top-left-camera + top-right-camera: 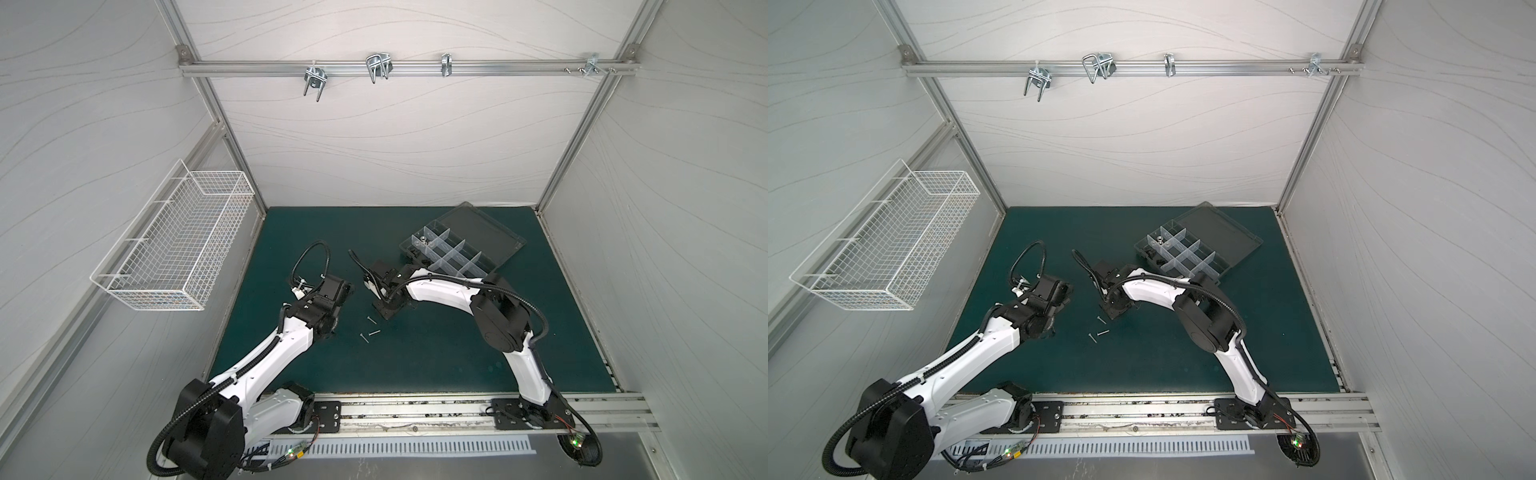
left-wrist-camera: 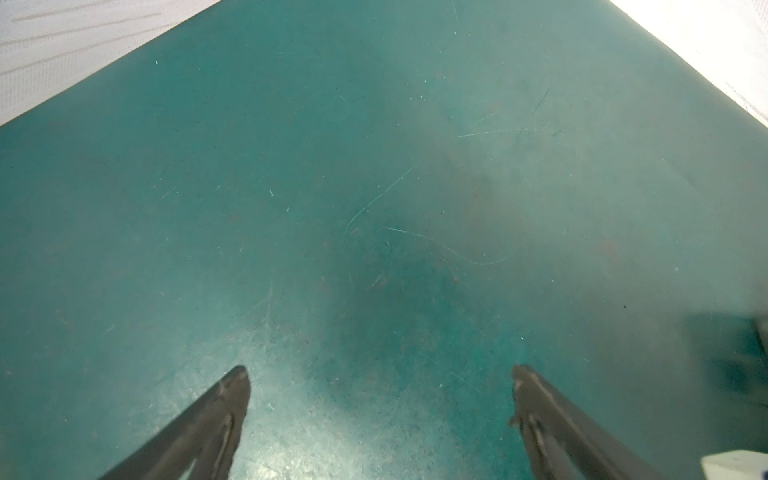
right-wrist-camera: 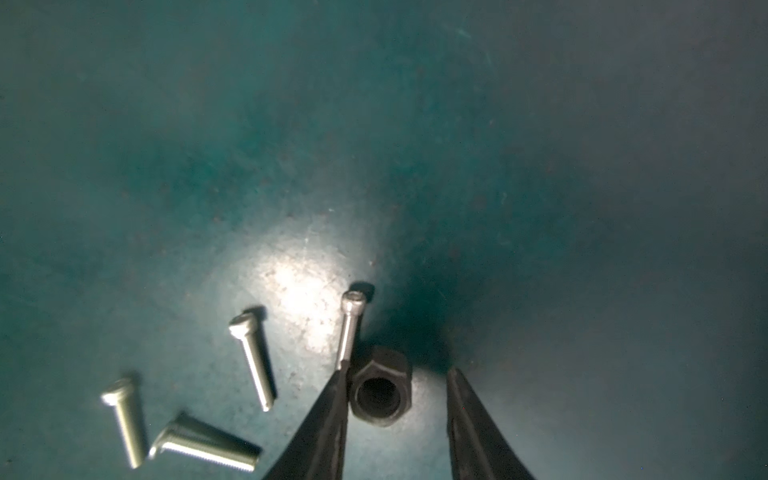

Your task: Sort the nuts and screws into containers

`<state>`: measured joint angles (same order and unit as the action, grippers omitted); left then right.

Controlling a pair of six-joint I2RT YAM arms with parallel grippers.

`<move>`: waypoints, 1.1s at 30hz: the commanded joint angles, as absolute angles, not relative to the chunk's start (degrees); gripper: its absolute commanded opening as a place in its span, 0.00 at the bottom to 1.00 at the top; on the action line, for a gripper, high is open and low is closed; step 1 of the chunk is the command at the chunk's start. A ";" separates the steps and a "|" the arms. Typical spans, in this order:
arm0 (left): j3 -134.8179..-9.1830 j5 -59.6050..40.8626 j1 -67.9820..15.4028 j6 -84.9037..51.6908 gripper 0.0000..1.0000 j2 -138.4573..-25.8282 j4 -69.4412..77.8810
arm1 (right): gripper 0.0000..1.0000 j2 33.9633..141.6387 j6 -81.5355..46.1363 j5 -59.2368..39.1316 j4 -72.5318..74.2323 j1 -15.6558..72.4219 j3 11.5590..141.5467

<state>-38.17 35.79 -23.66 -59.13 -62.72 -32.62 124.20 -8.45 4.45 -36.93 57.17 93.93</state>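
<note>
Though part-open, right tool (image 3: pixel 398 370) astride black nut (image 3: pixel 380 390)

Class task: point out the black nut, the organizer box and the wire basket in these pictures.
black nut (image 3: pixel 384 360): right wrist view, upper outer face.
organizer box (image 1: pixel 450 252): in a top view, white divider.
wire basket (image 1: pixel 153 297): in a top view, near mesh wall.

Worktop (image 1: pixel 415 365) is logged as dark teal, faintly scratched. Screws (image 3: pixel 254 365) are seen as silver, nut (image 3: pixel 380 388) as black. Organizer box (image 1: pixel 440 249) is marked clear, with translucent white dividers and dark rim. Wire basket (image 1: pixel 178 249) is noted as white grid. Walls (image 1: pixel 374 145) are marked pale grey, with thin wavy lines.
</note>
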 commanded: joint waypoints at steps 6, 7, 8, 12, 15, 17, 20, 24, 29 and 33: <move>-37.88 36.70 -23.38 -60.37 0.99 -62.64 -32.82 | 0.36 126.69 -7.83 5.77 -39.81 57.66 95.93; -37.88 36.66 -23.38 -60.31 0.99 -62.73 -32.79 | 0.35 126.81 -7.84 5.83 -39.82 57.57 95.89; -37.88 36.69 -23.37 -60.37 0.99 -62.82 -32.84 | 0.34 126.90 -7.87 5.78 -39.87 57.57 95.97; -37.88 36.59 -23.38 -60.35 0.99 -62.86 -32.81 | 0.29 127.27 -7.82 5.64 -40.25 57.57 96.24; -37.88 36.73 -23.38 -60.38 0.99 -62.83 -32.84 | 0.28 126.78 -7.84 5.45 -40.43 57.57 95.88; -37.92 36.73 -23.38 -60.38 0.99 -62.81 -32.77 | 0.25 126.27 -7.87 5.58 -40.50 57.56 95.53; -37.88 36.74 -23.38 -60.38 0.99 -62.76 -32.81 | 0.20 125.58 -8.05 6.30 -40.52 57.48 94.97; -37.73 36.57 -23.38 -60.36 0.99 -62.97 -32.43 | 0.18 124.48 -8.29 6.21 -40.62 57.07 94.52; -38.27 36.38 -23.38 -59.94 0.99 -63.54 -32.65 | 0.14 122.21 -9.35 5.82 -40.06 55.62 92.57; -38.23 36.89 -23.38 -59.94 0.99 -62.94 -33.21 | 0.10 120.03 -10.40 3.48 -39.11 53.98 90.17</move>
